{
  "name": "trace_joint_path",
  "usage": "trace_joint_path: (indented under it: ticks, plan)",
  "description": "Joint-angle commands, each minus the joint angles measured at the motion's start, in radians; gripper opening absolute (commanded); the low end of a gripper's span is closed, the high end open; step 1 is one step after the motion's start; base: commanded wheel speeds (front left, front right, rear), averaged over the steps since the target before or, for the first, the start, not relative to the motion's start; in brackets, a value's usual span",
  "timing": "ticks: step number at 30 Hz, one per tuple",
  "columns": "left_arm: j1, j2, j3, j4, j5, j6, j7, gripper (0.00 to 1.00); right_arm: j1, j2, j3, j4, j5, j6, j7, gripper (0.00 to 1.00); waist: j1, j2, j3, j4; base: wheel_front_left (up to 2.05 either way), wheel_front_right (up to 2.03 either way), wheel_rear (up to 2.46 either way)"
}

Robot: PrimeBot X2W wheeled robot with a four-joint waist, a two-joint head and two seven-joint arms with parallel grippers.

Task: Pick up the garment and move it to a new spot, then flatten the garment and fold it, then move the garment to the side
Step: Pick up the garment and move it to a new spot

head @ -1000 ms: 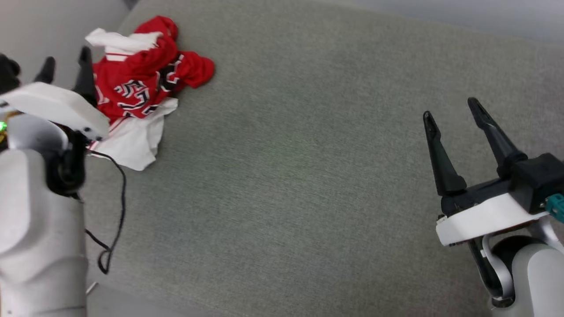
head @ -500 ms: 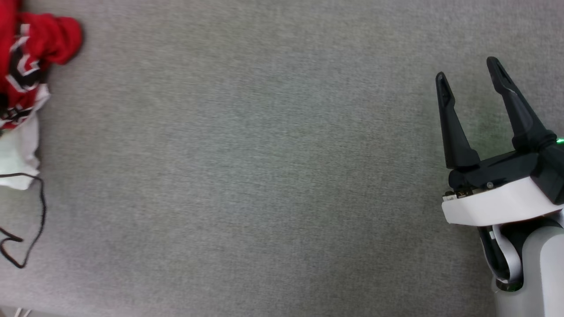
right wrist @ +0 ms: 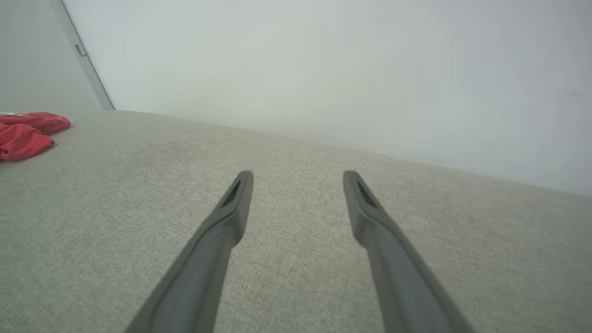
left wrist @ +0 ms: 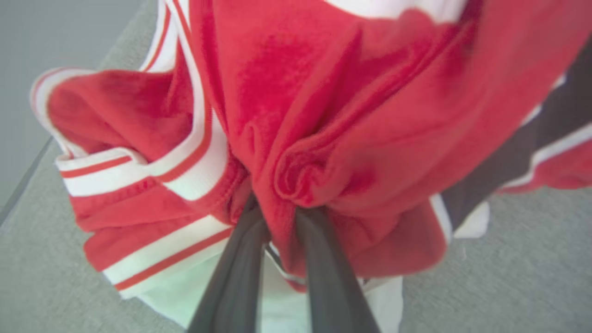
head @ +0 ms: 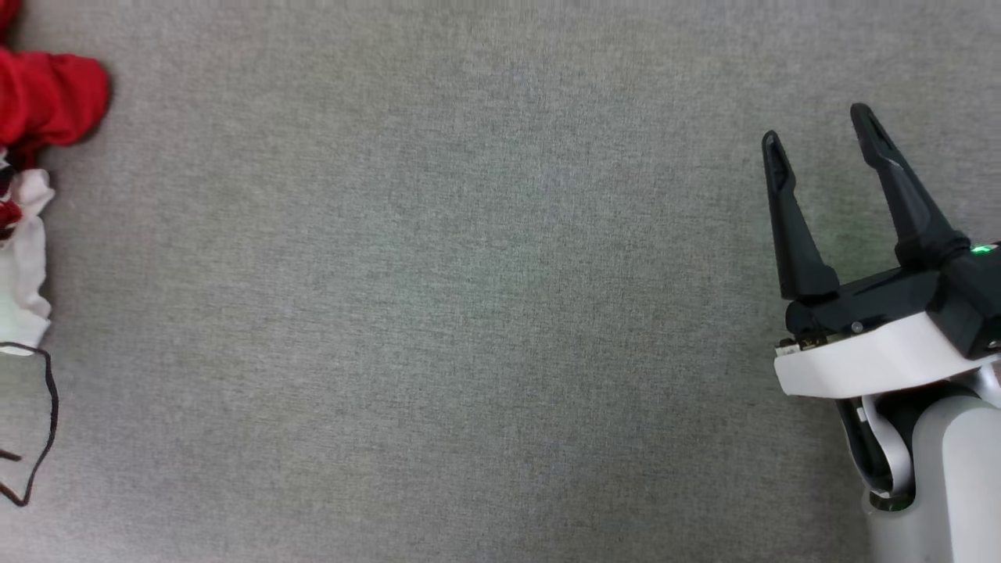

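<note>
**Item 1 – my L hand** [left wrist: 277, 210]: fingers nearly together, thick fold of red cloth pinched between the tips. Tips are buried in the cloth, so exact gap can't be read. L wrist view is blurred this close.

**Item 2 – the garment** [left wrist: 323, 115]: red jersey, crumpled in a heap.
- L wrist view: red-and-white striped trim at left, black band w/ white outline at right, white panel low down under my fingers.
- Head view: at the far left edge [head: 47, 102], cut off by the frame, w/ a red lump above and white cloth below.
- R wrist view: a red bit at far left [right wrist: 27, 132], lying on the surface, well apart from my R hand.

**Item 3 – my R hand** [head: 815, 123]: wide open, nothing held, fingers spread in a V over bare surface at the right of head view. Small green light [head: 981, 249] on its black body.

**Item 4 – grey fabric surface** [head: 469, 313]: carries the garment.

**Item 5 – black cable** [head: 51, 407]: thin loop at lower left of head view, just below the white cloth.

**Item 6 – pale wall** [right wrist: 323, 69]: behind the surface, R wrist view
</note>
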Motion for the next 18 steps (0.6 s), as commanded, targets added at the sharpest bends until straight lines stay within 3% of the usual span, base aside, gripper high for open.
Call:
trace_joint_path:
  ticks: [1,4,8,18]
  plan:
    - [0.032,-0.011,-0.011,0.020,0.010,-0.008,-0.015,0.00,0.006,0.004,-0.002,0.006,0.000,-0.001,-0.006,1.00,-0.0002,0.0000,-0.036,0.004,0.00,0.00,0.00]
    - [0.010,0.021,-0.027,0.006,0.042,-0.045,-0.145,0.00,0.032,0.011,-0.010,0.025,0.009,-0.001,-0.013,1.00,-0.0002,0.0000,-0.091,0.012,0.00,0.00,0.00]
    - [-0.015,0.027,-0.056,0.022,0.092,-0.063,-0.317,0.00,0.061,0.018,-0.017,0.054,0.027,-0.001,-0.019,1.00,-0.0002,0.0000,-0.172,0.017,0.00,0.00,0.00]
    - [-0.079,-0.012,-0.118,0.063,0.158,-0.082,-0.659,0.00,0.149,0.029,-0.049,0.098,0.062,-0.001,-0.031,1.00,-0.0002,0.0000,-0.363,-0.010,0.00,0.00,0.00]
